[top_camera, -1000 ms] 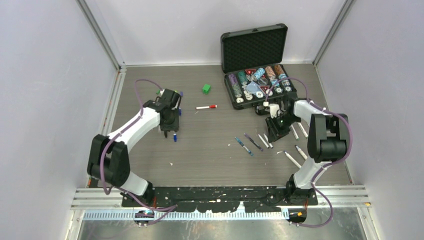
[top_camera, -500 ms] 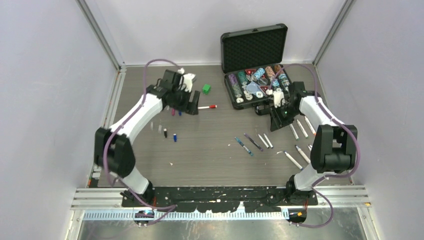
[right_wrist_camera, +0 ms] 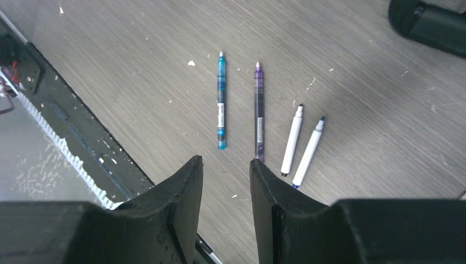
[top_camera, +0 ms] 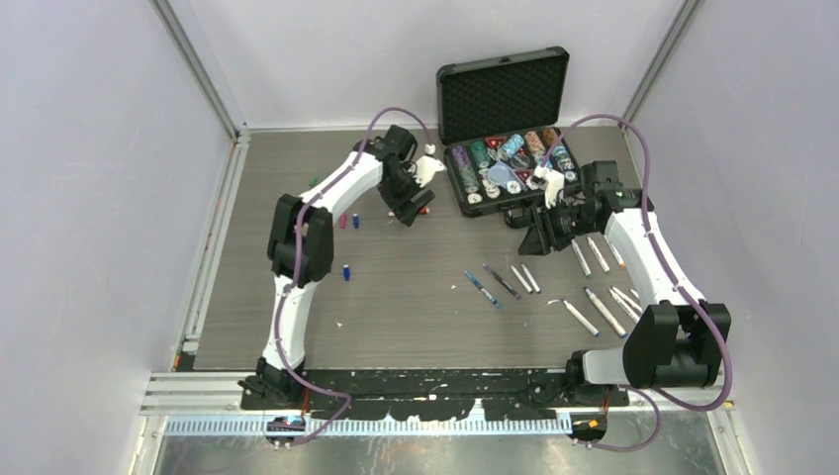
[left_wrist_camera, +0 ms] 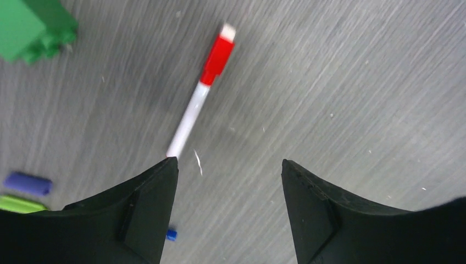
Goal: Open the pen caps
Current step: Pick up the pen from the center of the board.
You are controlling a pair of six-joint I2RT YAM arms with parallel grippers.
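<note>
Probably light, stiff, slick: best pinched mid-barrel, the white pen point(left_wrist_camera: 189, 118) flat on the counter point(left_wrist_camera: 357, 82) just ahead of the left end effector point(left_wrist_camera: 228, 162), spread wide, empty. Then tug its red cap point(left_wrist_camera: 217, 58) with the right end effector point(right_wrist_camera: 225, 160), narrowly parted, empty.

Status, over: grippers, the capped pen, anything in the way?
Left gripper open, empty, over red-capped pen, cap on. Right gripper slightly open, empty, over uncapped pens. Green cube nearby, not blocking.
</note>
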